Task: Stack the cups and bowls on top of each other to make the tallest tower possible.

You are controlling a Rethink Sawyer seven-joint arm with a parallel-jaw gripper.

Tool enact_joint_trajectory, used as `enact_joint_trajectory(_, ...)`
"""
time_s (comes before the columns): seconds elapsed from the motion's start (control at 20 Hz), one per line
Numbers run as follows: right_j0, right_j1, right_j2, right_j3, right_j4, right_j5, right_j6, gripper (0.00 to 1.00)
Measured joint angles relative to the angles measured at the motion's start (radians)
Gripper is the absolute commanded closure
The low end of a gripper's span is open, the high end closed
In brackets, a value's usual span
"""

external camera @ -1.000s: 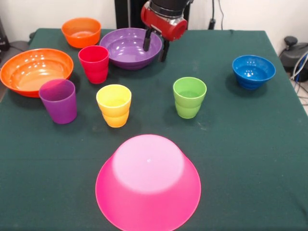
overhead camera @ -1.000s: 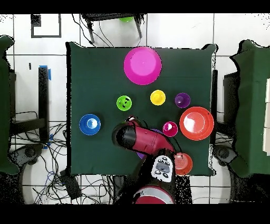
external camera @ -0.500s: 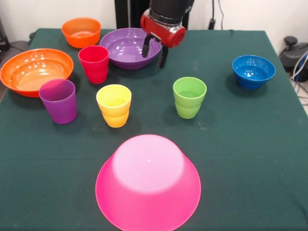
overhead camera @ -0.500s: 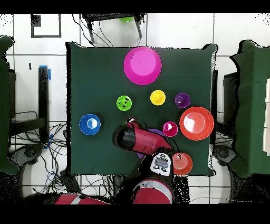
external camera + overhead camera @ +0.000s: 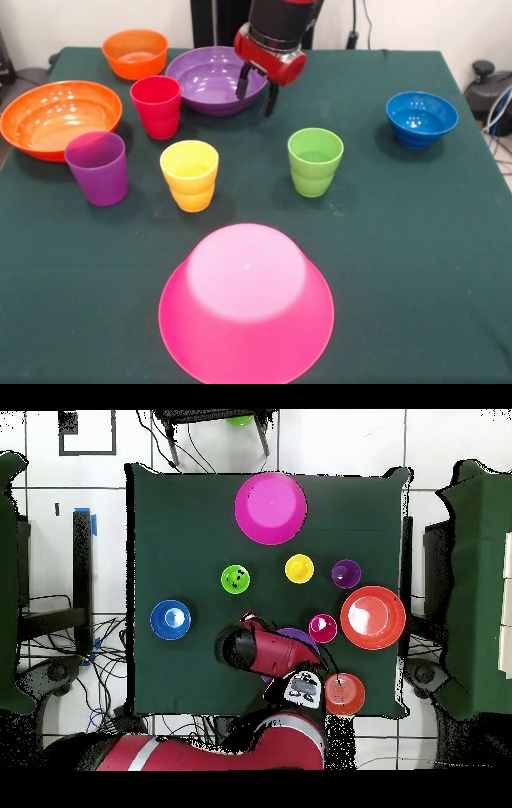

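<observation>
Presently listed, largest first. Desk (image 5: 416, 240): dark green cloth, fills most of the front frame. Large pink bowl (image 5: 246, 300): upturned, bottom centre, alone, nothing on it. Large orange bowl (image 5: 58, 117): upright, left edge. Medium purple bowl (image 5: 210, 80): upright, upper centre, just right of the red cup. Small orange bowl (image 5: 135, 53): upper left. Small blue bowl (image 5: 422, 118): right of frame, well apart from the others. Purple cup (image 5: 98, 167): left of centre, just below the large orange bowl. Red cup (image 5: 157, 106): upright, between the orange and purple bowls. Yellow cup (image 5: 190, 174): centre left. Light green cup (image 5: 315, 162): centre right. Claw (image 5: 255, 87): top centre, released, two dark fingers (image 5: 242, 82) spread over the purple bowl's right rim, one inside and one outside, grasping nothing.
</observation>
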Motion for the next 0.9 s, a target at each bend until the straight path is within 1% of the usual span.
enact_joint_trajectory(0.25,-0.006,0.002,0.0,0.003,-0.023,-0.019,0.0,0.0)
enact_joint_trajectory(0.45,-0.01,-0.014,0.0,0.015,-0.042,-0.021,0.0,0.0)
enact_joint_trajectory(0.9,-0.01,-0.036,-0.006,0.036,-0.056,-0.021,0.0,0.0)
